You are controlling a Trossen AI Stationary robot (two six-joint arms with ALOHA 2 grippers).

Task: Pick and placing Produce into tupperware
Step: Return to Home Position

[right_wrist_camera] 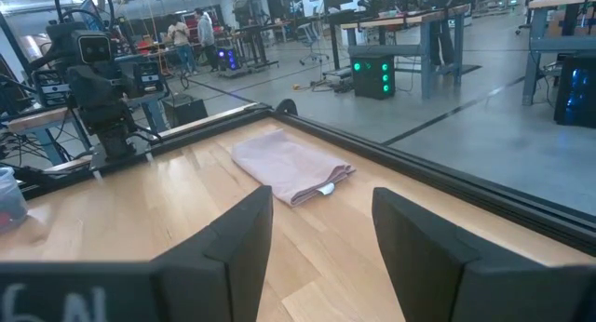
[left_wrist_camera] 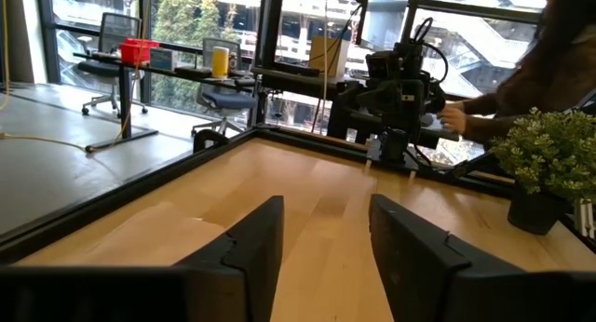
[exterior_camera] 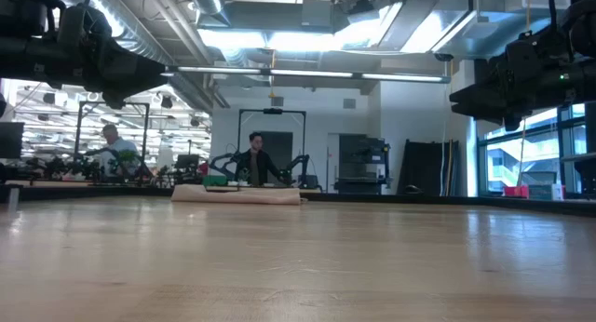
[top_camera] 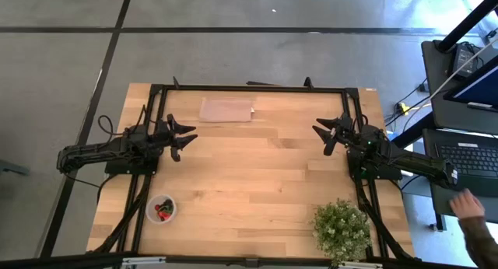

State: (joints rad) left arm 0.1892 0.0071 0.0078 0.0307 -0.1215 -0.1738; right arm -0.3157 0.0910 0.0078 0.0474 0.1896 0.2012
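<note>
Produce (top_camera: 163,213) in the tupperware tub (top_camera: 150,206), both arms lifted off the wood.

At 9 o'clock on the counter (top_camera: 257,172) your left pincer (top_camera: 185,141) hangs with its fingers apart, holding nothing. The tub sits at 7 o'clock, red and dark fruit inside. Those fruits look soft and light, so you'd pinch each gently across its middle. The tub looks thin and likely to slide, so take it by the rim. A folded cloth (top_camera: 227,110) lies at 12 and a potted plant (top_camera: 342,228) stands at 5. Your right pincer (top_camera: 322,139), at 3 o'clock, is likewise apart and empty.
</note>
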